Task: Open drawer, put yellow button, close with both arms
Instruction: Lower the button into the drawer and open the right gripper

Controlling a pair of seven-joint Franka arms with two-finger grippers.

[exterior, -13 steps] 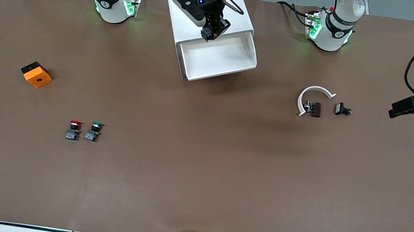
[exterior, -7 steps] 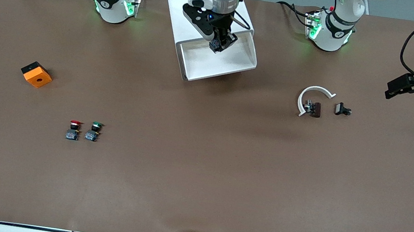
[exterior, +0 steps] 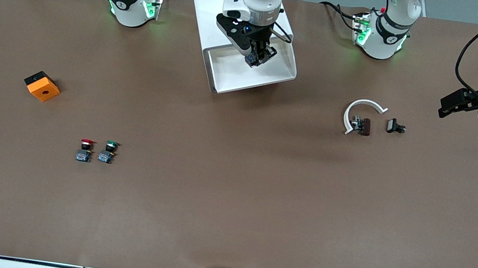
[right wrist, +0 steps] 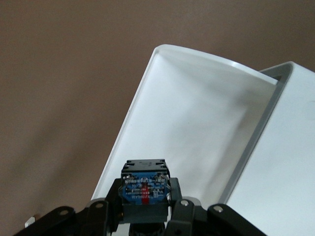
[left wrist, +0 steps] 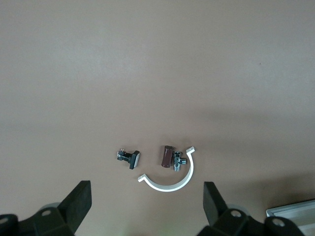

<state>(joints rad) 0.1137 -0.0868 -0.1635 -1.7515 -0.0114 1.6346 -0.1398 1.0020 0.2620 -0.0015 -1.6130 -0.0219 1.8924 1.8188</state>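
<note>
The drawer (exterior: 234, 76) stands pulled out of the top of the white cabinet (exterior: 201, 2), an open white tray (right wrist: 197, 123). My right gripper (exterior: 255, 59) hangs over the tray, shut on the yellow button (right wrist: 146, 189). Only the button's blue-grey block base (exterior: 253, 58) shows between the fingers; its yellow cap is hidden. My left gripper (exterior: 447, 106) waits in the air at the left arm's end of the table, open, with nothing between its fingers (left wrist: 78, 202).
A white half-ring clamp (exterior: 361, 110), a small brown part (exterior: 365, 126) and a black part (exterior: 393, 126) lie under the left wrist view. A red-capped button (exterior: 85, 150) and a green-capped button (exterior: 108, 151) stand nearer the front camera. An orange block (exterior: 42, 86) lies toward the right arm's end.
The right gripper has carried the button from the cabinet's top edge out over the open drawer. The left gripper has drifted a little toward the bases' side of the table.
</note>
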